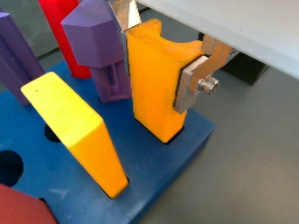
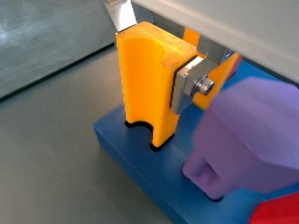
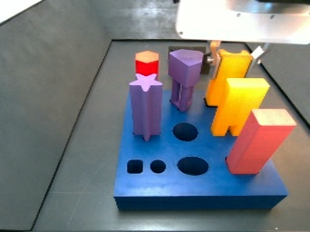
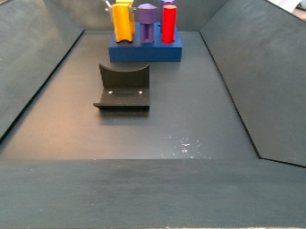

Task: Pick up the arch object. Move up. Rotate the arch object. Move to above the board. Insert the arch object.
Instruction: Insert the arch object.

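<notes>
The arch object (image 1: pixel 158 87), a slim orange block, stands upright at a corner of the blue board (image 1: pixel 176 171). Its arch notch faces sideways, and the lower end meets the board's top face (image 2: pixel 138 166). My gripper (image 1: pixel 155 66) is shut on it, with one silver finger (image 1: pixel 125 13) against one side and the padded finger (image 1: pixel 194 83) against the opposite side. In a side view the arch object (image 3: pixel 227 71) sits at the board's far right corner under the gripper (image 3: pixel 233 54). How deep it sits in its hole is hidden.
On the board stand a bigger orange block with a yellow top (image 3: pixel 238 104), a salmon block (image 3: pixel 259 140), a purple star block (image 3: pixel 147 107), a purple block (image 3: pixel 184 77) and a red block (image 3: pixel 147 63). Open holes (image 3: pixel 186 132) show at the front. The fixture (image 4: pixel 123 87) stands mid-floor.
</notes>
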